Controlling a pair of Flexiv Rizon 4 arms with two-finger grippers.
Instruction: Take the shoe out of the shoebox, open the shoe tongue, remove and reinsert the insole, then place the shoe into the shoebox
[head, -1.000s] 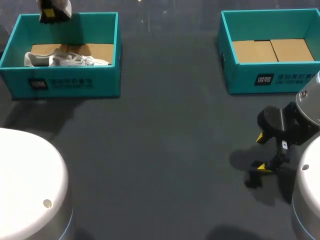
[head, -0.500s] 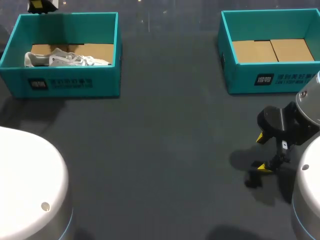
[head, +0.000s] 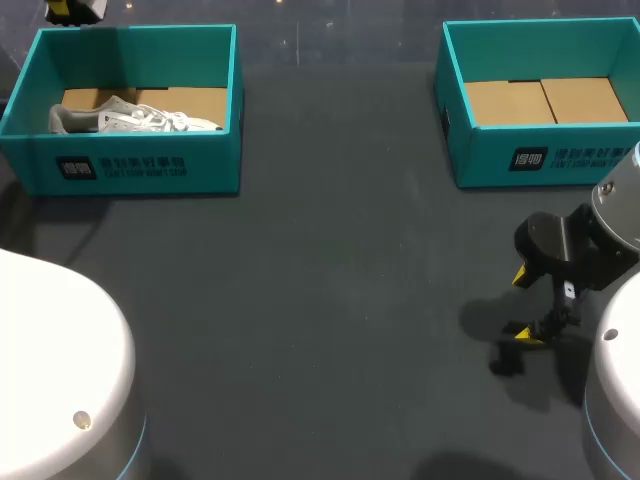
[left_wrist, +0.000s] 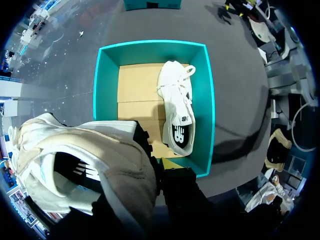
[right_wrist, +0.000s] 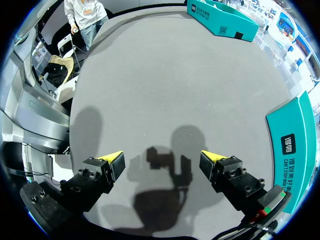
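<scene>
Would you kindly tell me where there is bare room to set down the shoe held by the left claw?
The widest bare patch for the held shoe is the table between the left shoebox and right shoebox, short of the open right claw. The right shoebox's floor is bare too. The left shoebox is crowded by a white shoe.

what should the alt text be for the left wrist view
The left gripper holds a cream shoe above an open teal shoebox on the dark table. A second, white shoe lies on the box's cardboard floor, along one long wall.
</scene>
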